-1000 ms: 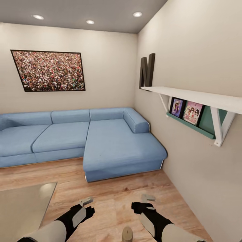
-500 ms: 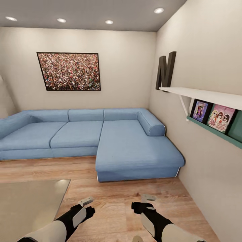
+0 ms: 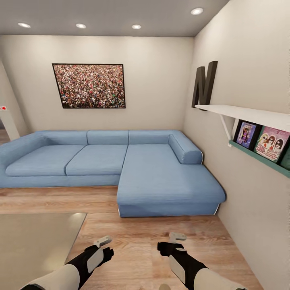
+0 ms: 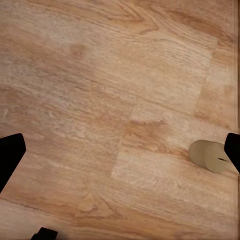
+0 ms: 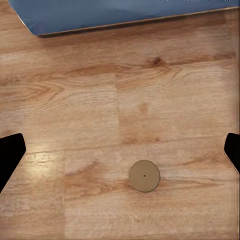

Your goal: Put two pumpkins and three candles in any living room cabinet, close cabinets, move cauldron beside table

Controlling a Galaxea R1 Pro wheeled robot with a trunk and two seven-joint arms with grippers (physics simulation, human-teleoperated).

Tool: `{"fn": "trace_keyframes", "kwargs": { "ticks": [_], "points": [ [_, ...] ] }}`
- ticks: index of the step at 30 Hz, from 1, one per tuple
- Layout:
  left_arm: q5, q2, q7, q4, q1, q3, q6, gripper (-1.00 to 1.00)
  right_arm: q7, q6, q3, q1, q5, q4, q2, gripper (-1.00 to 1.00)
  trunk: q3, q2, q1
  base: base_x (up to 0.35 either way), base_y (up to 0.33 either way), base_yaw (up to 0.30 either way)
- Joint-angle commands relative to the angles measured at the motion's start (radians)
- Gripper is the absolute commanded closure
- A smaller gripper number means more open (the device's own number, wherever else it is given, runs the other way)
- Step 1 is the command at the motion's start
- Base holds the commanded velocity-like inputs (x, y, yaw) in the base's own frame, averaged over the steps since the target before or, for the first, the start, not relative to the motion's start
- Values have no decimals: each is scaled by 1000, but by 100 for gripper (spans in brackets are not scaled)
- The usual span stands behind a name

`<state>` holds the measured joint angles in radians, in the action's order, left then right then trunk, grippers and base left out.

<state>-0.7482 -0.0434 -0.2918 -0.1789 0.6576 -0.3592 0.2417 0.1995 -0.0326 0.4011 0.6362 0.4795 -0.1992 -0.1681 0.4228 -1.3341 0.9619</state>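
One tan candle point(image 5: 144, 175) stands upright on the wooden floor, seen from above in the right wrist view. It also shows past one finger in the left wrist view as the candle point(image 4: 210, 156), and as a sliver of candle point(image 3: 164, 286) at the head view's bottom edge between my arms. My left gripper point(image 3: 105, 246) and right gripper point(image 3: 171, 241) hover open over the floor, both empty. The glossy grey coffee table point(image 3: 32, 241) lies at the lower left. Pumpkins, cauldron and cabinets are out of view.
A blue corner sofa point(image 3: 161, 177) fills the back of the room, its chaise reaching toward me. On the right wall hang a white shelf point(image 3: 249, 114) and a teal ledge with pictures point(image 3: 262, 141). Bare wooden floor point(image 3: 137, 233) lies between table, sofa and wall.
The whole head view has shifted: the camera turned left, so the sofa and shelf slid right and the candle dropped to the bottom edge. Both arms hold the same pose.
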Motion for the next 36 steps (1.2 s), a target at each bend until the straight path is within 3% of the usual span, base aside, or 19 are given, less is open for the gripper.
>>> {"fn": "trace_keyframes", "kwargs": {
  "ticks": [1,36],
  "points": [
    [-8,0,-7,-2,0,-9,4,-100,6,-3,8,0,7,-2,1,-100,1,-1,0,0,-271,1],
    [-8,0,-7,-2,0,-9,5,-100,5,-4,8,0,7,-2,1,-100,1,-1,0,24,-187,0]
  ]
}}
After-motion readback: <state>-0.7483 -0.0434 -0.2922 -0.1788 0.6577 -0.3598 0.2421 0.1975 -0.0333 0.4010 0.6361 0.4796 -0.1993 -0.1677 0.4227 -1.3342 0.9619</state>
